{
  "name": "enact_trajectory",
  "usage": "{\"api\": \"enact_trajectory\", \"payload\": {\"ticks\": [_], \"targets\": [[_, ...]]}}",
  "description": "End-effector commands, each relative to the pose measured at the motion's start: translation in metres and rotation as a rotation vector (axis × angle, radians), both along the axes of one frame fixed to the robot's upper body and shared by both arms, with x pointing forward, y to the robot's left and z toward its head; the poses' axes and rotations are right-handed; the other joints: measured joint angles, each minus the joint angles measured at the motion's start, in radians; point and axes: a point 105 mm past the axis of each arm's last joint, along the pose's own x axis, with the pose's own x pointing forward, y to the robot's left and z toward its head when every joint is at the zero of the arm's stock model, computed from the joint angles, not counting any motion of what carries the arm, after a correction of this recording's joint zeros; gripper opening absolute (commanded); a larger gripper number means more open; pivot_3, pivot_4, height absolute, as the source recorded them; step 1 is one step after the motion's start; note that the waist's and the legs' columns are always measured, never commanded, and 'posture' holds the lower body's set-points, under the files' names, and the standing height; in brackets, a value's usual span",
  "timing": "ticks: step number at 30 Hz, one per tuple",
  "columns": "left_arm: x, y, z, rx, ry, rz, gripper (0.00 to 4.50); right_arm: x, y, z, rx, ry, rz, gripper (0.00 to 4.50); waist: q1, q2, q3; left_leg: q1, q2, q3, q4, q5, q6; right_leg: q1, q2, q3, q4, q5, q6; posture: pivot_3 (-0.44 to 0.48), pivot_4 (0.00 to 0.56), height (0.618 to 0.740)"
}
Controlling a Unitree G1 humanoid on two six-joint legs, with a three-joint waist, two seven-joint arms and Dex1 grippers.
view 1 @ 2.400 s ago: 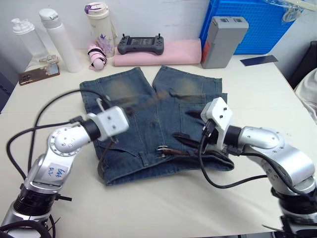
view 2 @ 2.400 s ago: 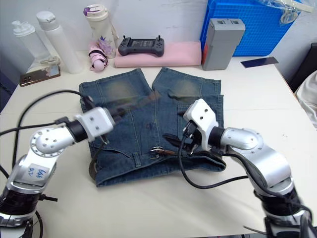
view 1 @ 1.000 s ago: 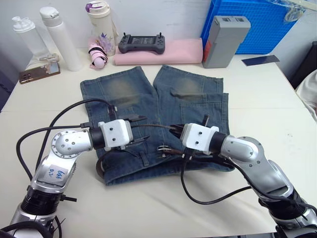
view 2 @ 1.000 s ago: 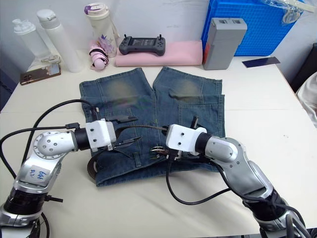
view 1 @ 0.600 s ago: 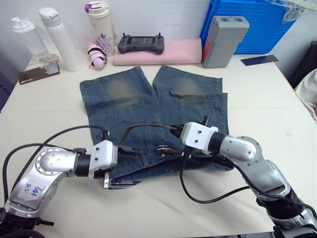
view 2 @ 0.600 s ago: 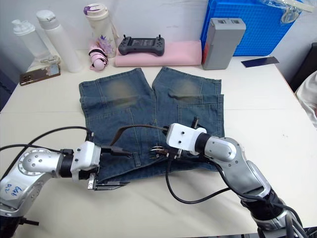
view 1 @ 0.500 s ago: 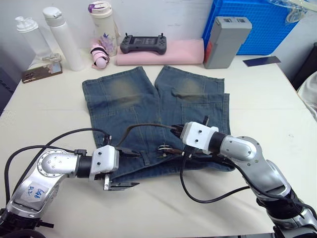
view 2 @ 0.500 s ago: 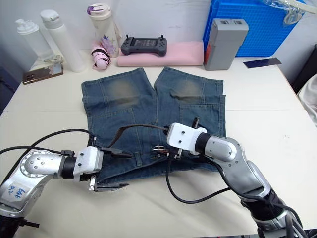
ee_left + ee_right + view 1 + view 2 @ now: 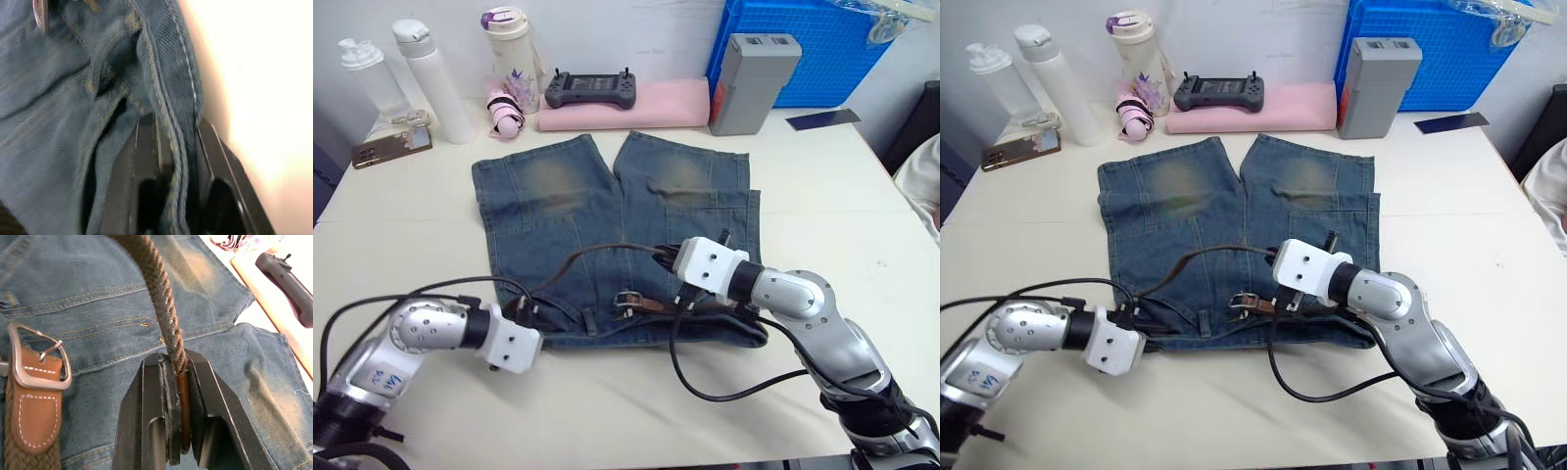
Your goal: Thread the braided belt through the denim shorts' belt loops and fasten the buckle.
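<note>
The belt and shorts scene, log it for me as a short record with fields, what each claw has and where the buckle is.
surface: white table
denim shorts: flat, waistband toward the robot
braided belt: free end arches above the shorts
buckle: lies unfastened on the denim near the waistband
left claw: shut on the waistband edge
right claw: shut on the belt's free end
behind the shorts: pink rolled cloth, bottles

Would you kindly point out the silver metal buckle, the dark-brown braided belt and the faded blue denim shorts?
Silver metal buckle (image 9: 36,355): right wrist view, frame.
Dark-brown braided belt (image 9: 159,296): right wrist view, woven strap.
Faded blue denim shorts (image 9: 548,186): left eye view, leg panel.
</note>
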Motion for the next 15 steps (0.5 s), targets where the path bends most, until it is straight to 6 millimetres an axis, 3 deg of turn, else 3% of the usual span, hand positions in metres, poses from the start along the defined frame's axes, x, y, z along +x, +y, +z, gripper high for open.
{"api": "enact_trajectory", "payload": {"ticks": [1, 7, 11, 13, 15], "targets": [[0.027, 0.064, -0.006, 0.229, -0.047, 0.125, 0.22, -0.009, 0.012, 0.011, 0.019, -0.049, 0.045, 0.00, -0.004, 0.001, -0.001, 0.002, 0.000, 0.002, 0.000, 0.000, 0.000, 0.000, 0.000, 0.000, 0.002, 0.000, 0.000, 0.000, 0.150, 0.740], [0.044, 0.071, 0.005, 0.259, -0.163, 0.053, 0.22, -0.011, 0.023, 0.003, 0.005, -0.053, 0.064, 0.00, -0.018, 0.001, -0.001, 0.011, 0.000, 0.010, -0.004, 0.000, 0.000, 0.002, -0.001, 0.002, 0.004, 0.000, -0.001, 0.000, 0.150, 0.740], [0.035, 0.042, 0.012, 0.086, -0.140, 0.018, 0.22, -0.010, 0.028, 0.001, 0.005, -0.054, 0.056, 0.00, -0.021, 0.001, -0.001, 0.012, 0.000, 0.010, -0.004, 0.000, 0.000, 0.002, -0.001, 0.002, 0.005, 0.000, -0.001, 0.000, 0.150, 0.740], [0.026, 0.029, 0.018, -0.017, -0.085, 0.025, 1.25, -0.009, 0.029, 0.001, 0.006, -0.054, 0.051, 0.00, -0.022, 0.001, -0.001, 0.012, 0.000, 0.009, -0.004, 0.000, 0.000, 0.002, -0.002, 0.002, 0.005, 0.000, -0.001, 0.000, 0.150, 0.740], [0.018, 0.021, 0.027, -0.073, -0.043, 0.030, 1.99, -0.008, 0.030, 0.001, 0.003, -0.058, 0.046, 0.00, -0.021, 0.001, -0.001, 0.012, 0.000, 0.005, -0.004, -0.001, 0.001, 0.001, -0.002, 0.003, 0.005, 0.000, -0.001, 0.000, 0.150, 0.740]]}}
